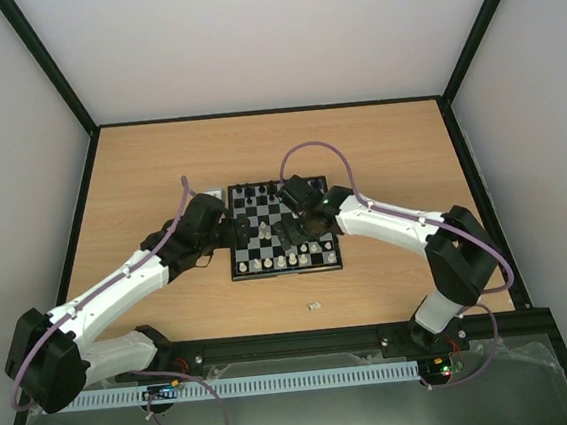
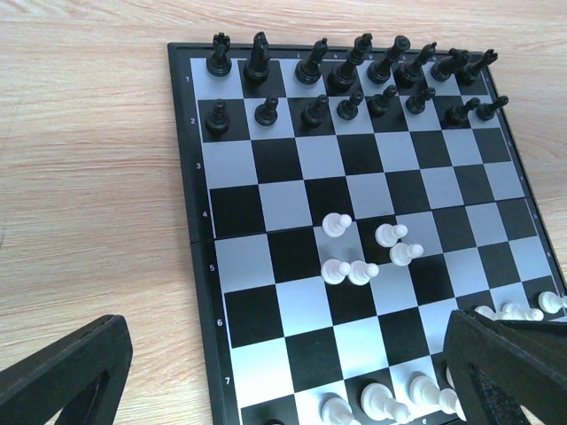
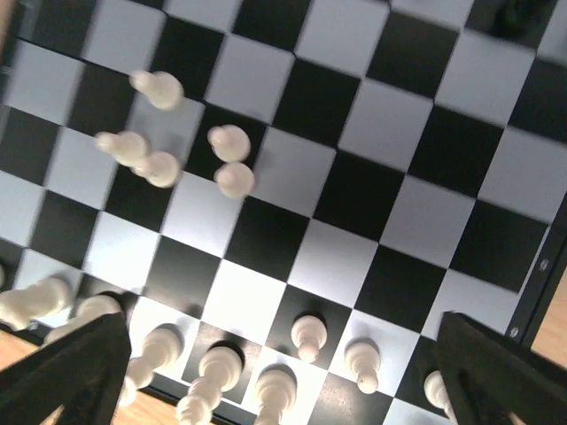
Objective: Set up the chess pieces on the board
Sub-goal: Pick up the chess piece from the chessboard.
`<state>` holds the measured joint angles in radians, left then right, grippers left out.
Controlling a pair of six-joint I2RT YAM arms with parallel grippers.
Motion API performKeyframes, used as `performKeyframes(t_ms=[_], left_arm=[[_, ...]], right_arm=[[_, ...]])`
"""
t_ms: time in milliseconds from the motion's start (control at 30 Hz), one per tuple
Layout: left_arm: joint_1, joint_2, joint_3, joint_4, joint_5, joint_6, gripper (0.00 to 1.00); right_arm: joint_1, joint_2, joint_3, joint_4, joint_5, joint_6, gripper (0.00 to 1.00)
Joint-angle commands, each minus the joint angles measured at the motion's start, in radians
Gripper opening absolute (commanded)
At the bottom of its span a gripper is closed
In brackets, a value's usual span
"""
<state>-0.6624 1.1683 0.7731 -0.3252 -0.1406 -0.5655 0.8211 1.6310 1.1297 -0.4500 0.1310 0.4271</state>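
The board (image 1: 285, 271) lies mid-table, with black pieces (image 1: 261, 190) in its two far rows and cream-white pieces (image 1: 286, 260) along its near edge. In the left wrist view the black pieces (image 2: 345, 84) fill the two far rows of the board (image 2: 283, 204), and several white pawns (image 2: 359, 252) stand bunched in the middle. My left gripper (image 2: 283, 385) is open and empty at the board's left side (image 1: 235, 231). My right gripper (image 3: 283, 381) is open and empty above the board (image 3: 354, 186), over its right part (image 1: 301, 229). White pawns (image 3: 308, 335) and taller white pieces (image 3: 217, 372) stand below it.
One small cream-white piece (image 1: 313, 306) lies on the wooden table (image 1: 388, 152) in front of the board. Black frame rails run along the table's sides and near edge (image 1: 306, 339). Both arms reach in over the board from the near corners.
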Motion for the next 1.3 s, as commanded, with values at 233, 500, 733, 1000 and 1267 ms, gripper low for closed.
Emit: performKeyframes(t_ms=[233,500,733,1000,1267], left_arm=[[0.007,-0.086,0.009,-0.044,-0.06,-0.011,0.99],[0.015,-0.125,-0.004,-0.057,-0.066,-0.013,0.99],[0.018,-0.172,-0.017,-0.071,-0.066,-0.018,0.99],[0.021,-0.233,-0.026,-0.088,-0.076,-0.02,1.0],[0.028,-0.241,-0.041,-0.085,-0.078,-0.019,1.0]], right_arm=[[0.006,-0.075,0.053,-0.041,-0.022,-0.006,0.99],[0.006,-0.04,0.095,-0.034,-0.059,-0.017,0.99],[0.014,0.032,0.18,-0.029,-0.086,-0.025,0.93],[0.04,0.155,0.297,-0.042,-0.1,-0.036,0.69],[0.05,0.279,0.372,-0.088,-0.033,-0.048,0.51]])
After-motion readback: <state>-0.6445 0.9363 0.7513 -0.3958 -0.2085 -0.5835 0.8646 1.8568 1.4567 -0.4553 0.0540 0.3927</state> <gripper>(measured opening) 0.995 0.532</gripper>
